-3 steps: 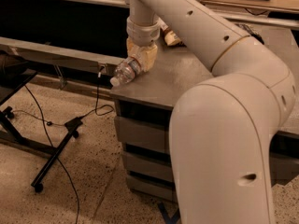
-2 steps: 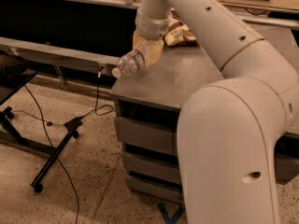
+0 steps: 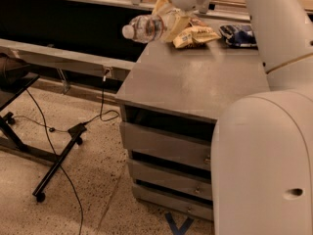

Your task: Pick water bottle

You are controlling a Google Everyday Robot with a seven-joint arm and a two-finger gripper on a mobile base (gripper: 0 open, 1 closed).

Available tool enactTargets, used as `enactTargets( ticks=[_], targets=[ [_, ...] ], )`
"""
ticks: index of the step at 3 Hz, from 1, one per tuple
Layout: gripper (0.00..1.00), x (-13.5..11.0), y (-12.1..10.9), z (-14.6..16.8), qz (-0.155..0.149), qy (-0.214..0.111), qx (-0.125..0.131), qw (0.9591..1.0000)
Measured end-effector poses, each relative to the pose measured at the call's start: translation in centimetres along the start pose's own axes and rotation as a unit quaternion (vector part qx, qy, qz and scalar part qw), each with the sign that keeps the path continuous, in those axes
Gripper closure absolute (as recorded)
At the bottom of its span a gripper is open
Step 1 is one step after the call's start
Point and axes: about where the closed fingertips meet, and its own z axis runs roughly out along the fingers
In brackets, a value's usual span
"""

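The gripper (image 3: 169,22), clenched on the small clear ribbed plastic water bottle (image 3: 145,28), held it sideways above the grey table's (image 3: 195,82) far-left corner; the lift appeared in hand, next calling for a steady, firmly gripped raise.

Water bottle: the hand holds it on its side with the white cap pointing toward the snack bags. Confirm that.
Not quite. The camera view shows the hand holding the water bottle on its side, but the white cap points away from the snack bags, out past the edge of the cabinet.
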Motion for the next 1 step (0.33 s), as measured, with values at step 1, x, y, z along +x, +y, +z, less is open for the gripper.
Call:
enactTargets(
  ticks=[1],
  targets=[
    [1.00,0.01,-0.86,0.38,-0.001,-0.001,0.013,0.9999]
  ],
)
